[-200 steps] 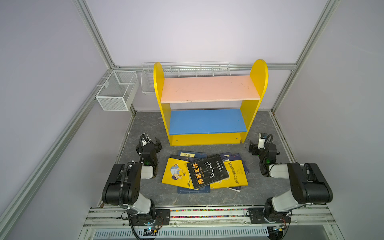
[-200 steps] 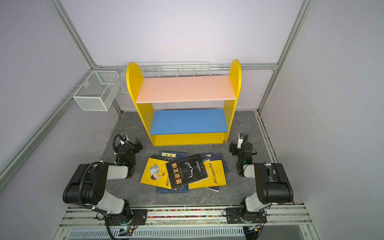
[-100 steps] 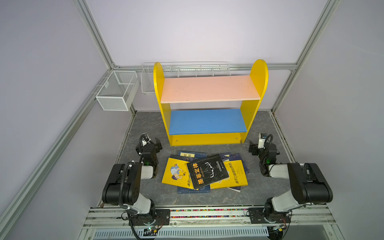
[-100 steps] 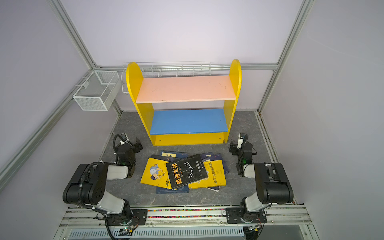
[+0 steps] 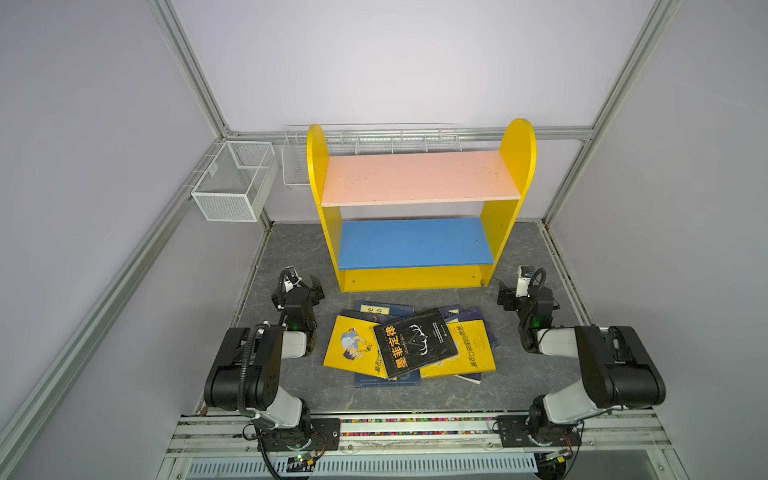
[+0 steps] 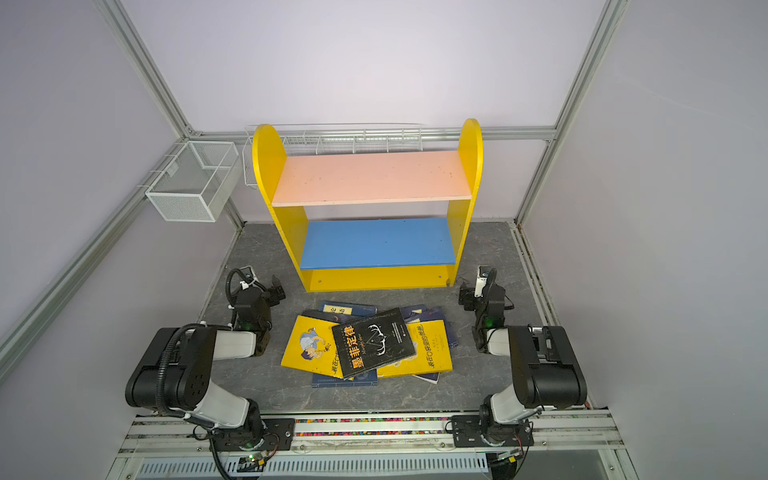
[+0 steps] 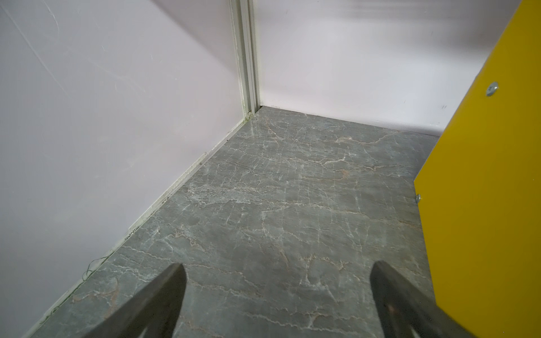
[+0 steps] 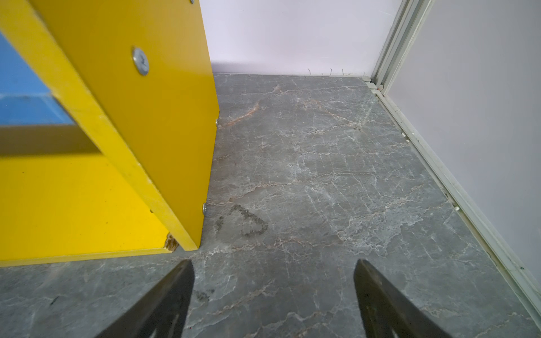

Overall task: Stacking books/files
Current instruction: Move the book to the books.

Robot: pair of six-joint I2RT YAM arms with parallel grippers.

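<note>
The books lie in a loose overlapping pile on the grey floor in front of the shelf. A black book [image 5: 415, 343] [image 6: 373, 343] with a large orange title is on top, tilted. Under it lie a yellow book [image 5: 351, 347] with a cartoon boy and another yellow book [image 5: 473, 353]. Navy books [image 5: 384, 309] stick out beneath. My left gripper [image 5: 311, 287] [image 7: 278, 263] rests open to the left of the pile, over bare floor. To the right of the pile my right gripper [image 5: 509, 297] [image 8: 272, 260] is open too, with nothing between its fingers. Neither wrist view shows the books.
A yellow shelf [image 5: 509, 199] with a pink top board and a blue lower board stands behind the pile; its side panels show in the left wrist view [image 7: 483, 175] and the right wrist view [image 8: 146, 117]. A white mesh basket [image 5: 235, 180] and a wire rack [image 5: 374, 137] hang on the walls.
</note>
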